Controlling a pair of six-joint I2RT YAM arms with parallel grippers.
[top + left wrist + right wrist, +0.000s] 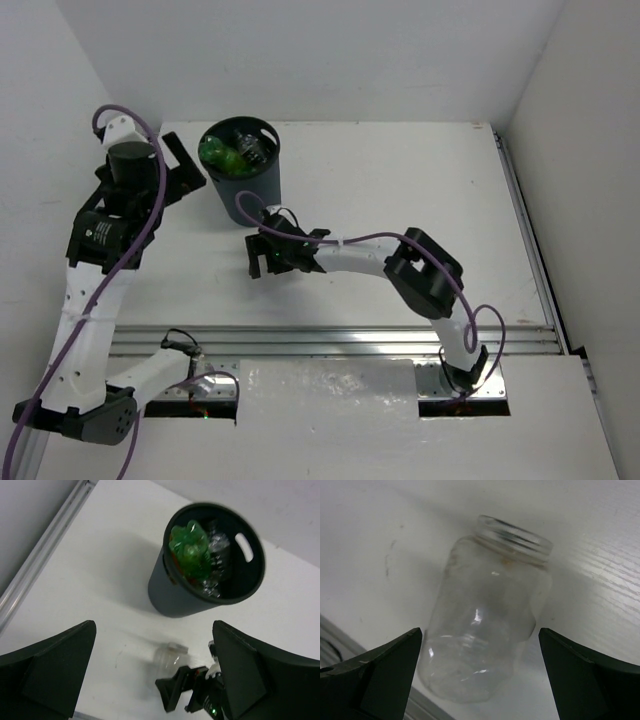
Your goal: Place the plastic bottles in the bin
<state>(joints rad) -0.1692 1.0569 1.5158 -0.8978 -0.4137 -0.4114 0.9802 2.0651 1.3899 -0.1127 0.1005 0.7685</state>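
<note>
Right claw (479,632): we see its jaws spread wide, one finger on each side of the plain clear bottle, with a gap on both sides and no contact.
Plain clear bottle (485,595): it lies on its side on the table between those fingers. Its open, threaded mouth points away from the wrist camera and its body is dented.
Left claw (154,625): its jaws are also wide and hold nothing. It hangs above the table, just beside the bin on the bin's left.
Bin (245,185): a dark, round, tapered bucket standing upright near the far left of the table, just beyond the right arm's fingers. One handle cut-out shows near its rim.
Inside the bin: a green bottle (190,547) lies on top, with clear bottles beside it. We think a little orange shows under the green, but the view is blurred.
Table (400,170): a white surface under both arms.
</note>
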